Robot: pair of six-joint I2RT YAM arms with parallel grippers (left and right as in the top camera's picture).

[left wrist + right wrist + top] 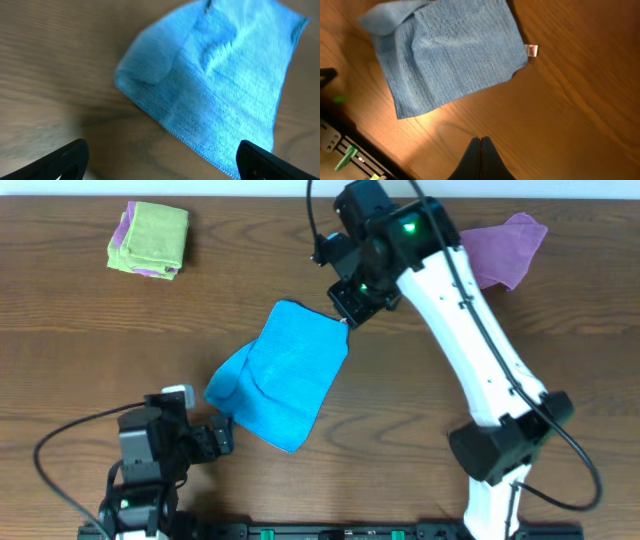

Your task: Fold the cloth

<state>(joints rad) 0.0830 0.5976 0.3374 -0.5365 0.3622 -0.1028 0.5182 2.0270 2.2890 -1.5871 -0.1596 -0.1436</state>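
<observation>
The right pincer [480, 146] has its fingers pressed together with nothing between them, over bare wood just off the blue cloth [450, 55]. That corner of the cloth carries a small white tag [531, 50]. The left pincer [162, 150] has its fingers spread wide apart, and the cloth's lower edge lies between and just beyond them.

The cloth lies flat near the middle of the desk [80, 350], with its left corner turned over into a rounded flap. Its ribbed weave shows clearly in the wrist views.

The right arm reaches in from the near right, and its white links slant toward the cloth's far corner. The left arm sits low at the near left.

On the wood-grain desk, a folded green cloth [150, 235] sits at the far left and a loose purple cloth [508, 248] at the far right.
</observation>
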